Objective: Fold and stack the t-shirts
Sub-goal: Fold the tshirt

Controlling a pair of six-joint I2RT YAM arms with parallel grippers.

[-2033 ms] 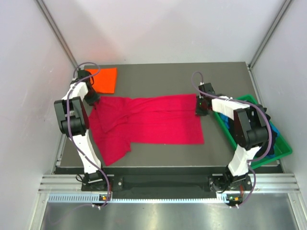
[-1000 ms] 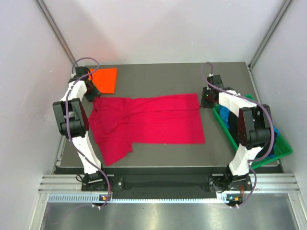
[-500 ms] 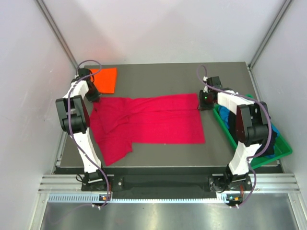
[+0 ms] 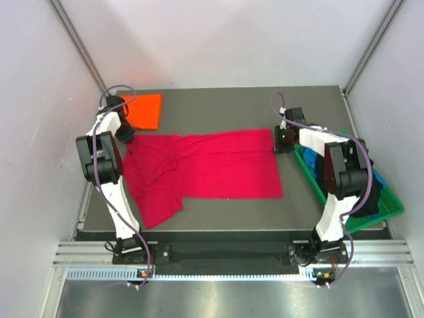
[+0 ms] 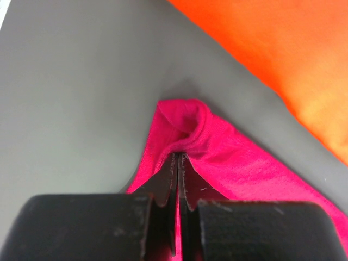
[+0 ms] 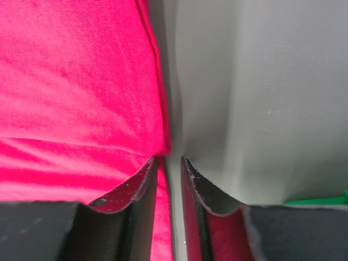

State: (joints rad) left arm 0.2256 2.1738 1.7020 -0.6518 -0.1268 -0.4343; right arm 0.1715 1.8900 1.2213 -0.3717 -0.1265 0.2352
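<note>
The crimson-red t-shirt [image 4: 205,165] lies spread flat across the middle of the table, one sleeve hanging toward the front left. My left gripper [image 4: 126,136] is at its far left corner, shut on a bunched fold of red cloth [image 5: 187,122]. My right gripper [image 4: 281,140] is low at the shirt's right edge, short of the far corner. Its jaws stand narrowly apart astride the red hem [image 6: 160,109], with bare table in the gap. The folded orange t-shirt [image 4: 144,109] lies at the far left and shows in the left wrist view [image 5: 283,49]. Blue and black shirts [image 4: 379,189] lie in the bin.
A green plastic bin [image 4: 392,207] stands along the table's right edge, close beside my right arm; its rim shows in the right wrist view [image 6: 326,200]. White walls enclose the dark grey table [image 4: 225,109] on three sides.
Both grippers shifted toward the back and then eased a little forward. The shirt's far edge has been drawn straighter and flatter. The right gripper moved along the right edge toward the far right corner.
</note>
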